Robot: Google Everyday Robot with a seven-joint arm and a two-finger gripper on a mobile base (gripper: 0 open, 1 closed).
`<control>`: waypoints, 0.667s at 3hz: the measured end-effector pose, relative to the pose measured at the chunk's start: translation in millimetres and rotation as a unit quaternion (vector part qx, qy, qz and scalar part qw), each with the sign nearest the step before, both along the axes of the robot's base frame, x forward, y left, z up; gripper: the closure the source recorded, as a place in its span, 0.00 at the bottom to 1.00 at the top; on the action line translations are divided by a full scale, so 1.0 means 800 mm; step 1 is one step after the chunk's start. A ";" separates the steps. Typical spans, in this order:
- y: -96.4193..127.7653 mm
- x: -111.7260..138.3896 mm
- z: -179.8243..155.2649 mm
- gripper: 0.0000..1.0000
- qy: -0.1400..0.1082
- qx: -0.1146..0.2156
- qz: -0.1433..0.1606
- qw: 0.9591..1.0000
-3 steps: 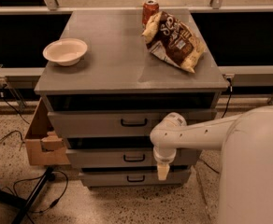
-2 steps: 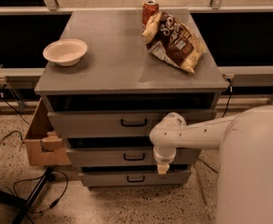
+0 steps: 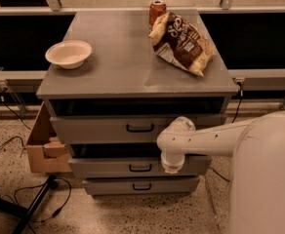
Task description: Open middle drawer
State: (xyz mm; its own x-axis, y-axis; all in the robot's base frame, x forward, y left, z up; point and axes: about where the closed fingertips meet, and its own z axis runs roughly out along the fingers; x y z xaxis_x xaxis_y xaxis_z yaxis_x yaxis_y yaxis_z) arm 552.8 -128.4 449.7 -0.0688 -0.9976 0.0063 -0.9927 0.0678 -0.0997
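Three grey drawers sit stacked under the table point(image 3: 123, 67), and the one to watch is the middle drawer point(image 3: 103, 167). Its wide flat front lies below the top drawer point(image 3: 93, 129) and above the slimmer bottom drawer point(image 3: 108, 185), with the small black loop handle point(image 3: 140, 167) plain to see near the centre. A dark band shows above that front, but the inside is lost in shadow, so nothing in there can be made out. The white arm point(image 3: 211, 140) reaches in from the right and bends down. The tool point(image 3: 173, 166) points at the floor point(image 3: 108, 213), right over the lower part of the middle drawer's front, just to the right of the handle. Its tip merges with the drawer front from this angle, so whether it is wide, narrow or holding anything, I cannot tell. The arm covers part of the top drawer's right end. The robot's big pale body point(image 3: 267, 179) blocks the lower right corner and is itself cut off by the frame. Up top there's a pale bowl point(image 3: 68, 53) on the left and a red can point(image 3: 157, 11) at the back. A brown chip bag point(image 3: 181, 43) lies just in front of the can and hides its lower half. The bag has white lettering, but it can't be read, and neither can the can's label. Left of the drawers, an open cardboard box point(image 3: 42, 147) is partly hidden behind their side, and black cables point(image 3: 15, 194) trail over the speckled floor.
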 end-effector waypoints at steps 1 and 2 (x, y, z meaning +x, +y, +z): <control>0.000 0.000 0.006 0.00 0.000 0.000 0.000 1.000; 0.004 0.007 -0.018 0.00 0.009 0.015 -0.003 1.000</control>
